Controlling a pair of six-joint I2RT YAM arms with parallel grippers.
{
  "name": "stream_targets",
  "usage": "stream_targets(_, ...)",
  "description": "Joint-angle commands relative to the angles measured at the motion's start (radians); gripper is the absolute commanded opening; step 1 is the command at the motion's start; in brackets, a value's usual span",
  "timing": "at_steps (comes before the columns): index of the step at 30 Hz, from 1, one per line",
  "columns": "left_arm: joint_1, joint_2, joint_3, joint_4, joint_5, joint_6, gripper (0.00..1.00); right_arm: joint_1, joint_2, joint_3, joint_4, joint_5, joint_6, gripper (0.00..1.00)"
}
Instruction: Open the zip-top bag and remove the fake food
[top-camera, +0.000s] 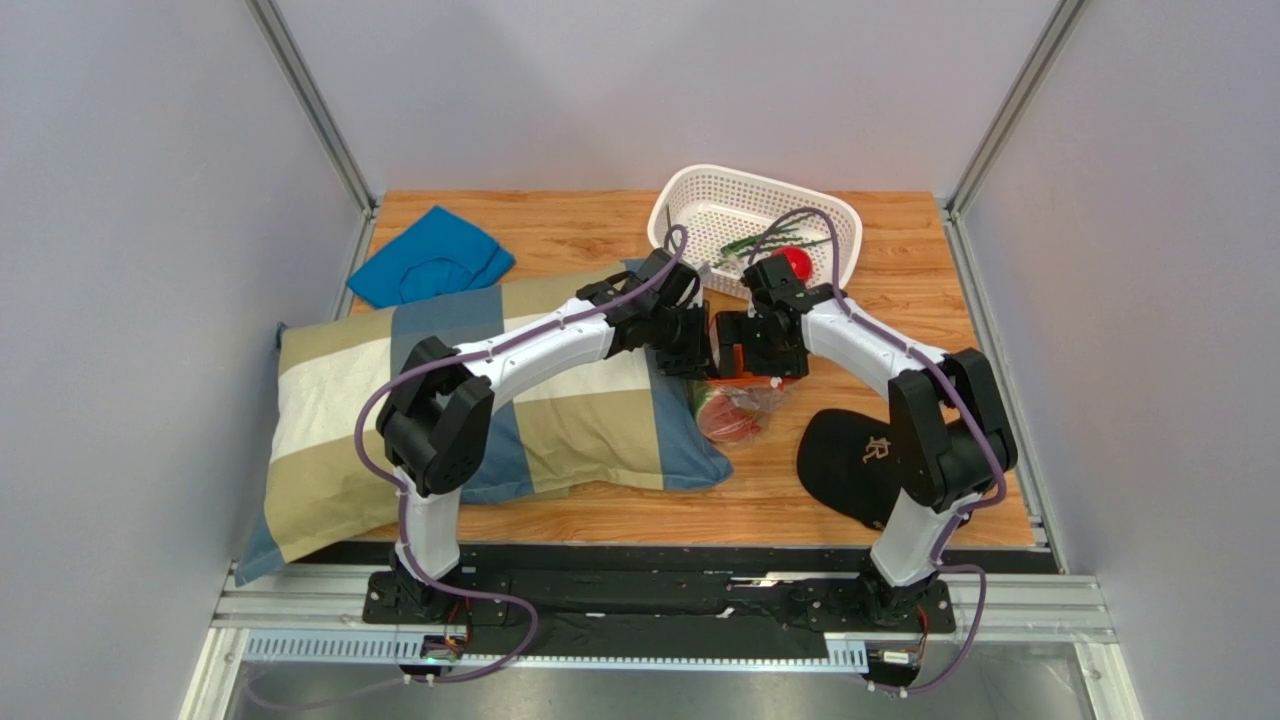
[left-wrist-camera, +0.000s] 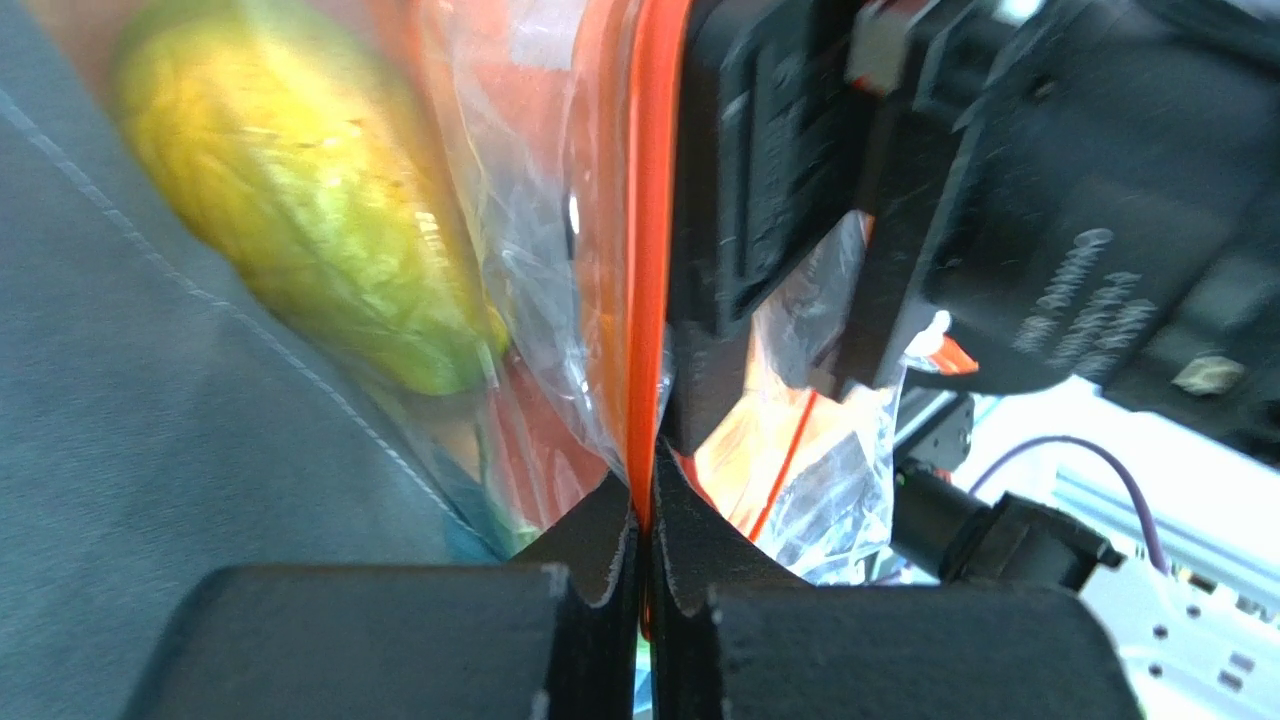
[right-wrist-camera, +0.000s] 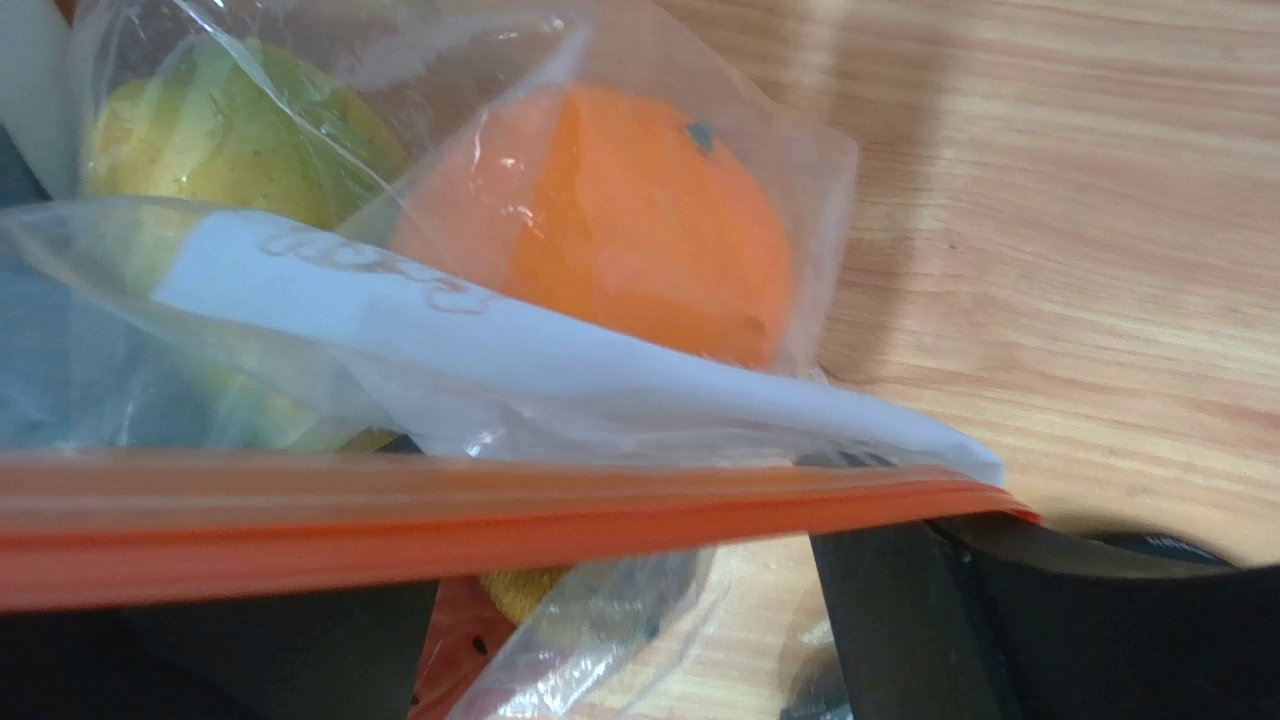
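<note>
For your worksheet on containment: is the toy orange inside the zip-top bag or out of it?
Inside: clear plastic of the zip-top bag wraps the orange.

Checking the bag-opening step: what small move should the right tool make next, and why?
Probably close the right tool on the orange-red zip strip of the clear crinkly plastic bag, so the two can pull its mouth apart. The left tool is pinched shut on that strip; the right one stands open with the strip running across it.
</note>
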Motion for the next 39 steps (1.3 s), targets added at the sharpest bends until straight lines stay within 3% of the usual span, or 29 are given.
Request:
stream_targets(1,-0.028,-0.034,0.021,0.066,0.144,0.046,0.00,0.005,-0.099,0.159,-0.104,-0.082,0.093,0.81)
stream_targets(5,-0.029,-0.046,0.047,0.062,0.151,0.083,0.00,0.007,-0.201,0.135,-0.148,-0.116,0.091,0.66)
stream_targets(7,-0.029,-0.056,0.056,0.057,0.149,0.094,0.00,0.005,-0.220,0.080,-0.085,-0.125,0.087,0.60)
stream_targets(9,-0.029,-0.062,0.071,0.053,0.163,0.086,0.00,0.004,-0.214,0.075,-0.042,-0.151,0.111,0.47)
stream_targets(12,-0.035,-0.065,0.082,0.049,0.177,0.083,0.00,0.005,-0.191,0.045,0.047,-0.151,0.140,0.44)
stream_targets(18,-0.058,-0.075,0.065,0.048,0.192,0.086,0.00,0.005,-0.131,0.016,0.067,-0.091,0.133,0.36)
stream_targets(20,-0.064,-0.088,0.054,0.048,0.180,0.089,0.00,0.005,-0.142,-0.006,0.079,-0.037,0.113,0.41)
stream_targets(23,-0.065,-0.097,0.053,0.034,0.163,0.103,0.00,0.005,-0.139,-0.035,0.092,-0.019,0.092,0.55)
stream_targets(32,-0.065,-0.085,0.045,0.020,0.152,0.107,0.00,0.018,-0.119,-0.092,0.064,0.077,0.094,0.80)
stream_targets(39,-0.066,-0.074,0.025,0.017,0.145,0.106,0.00,0.018,-0.114,-0.149,0.075,0.105,0.084,0.87)
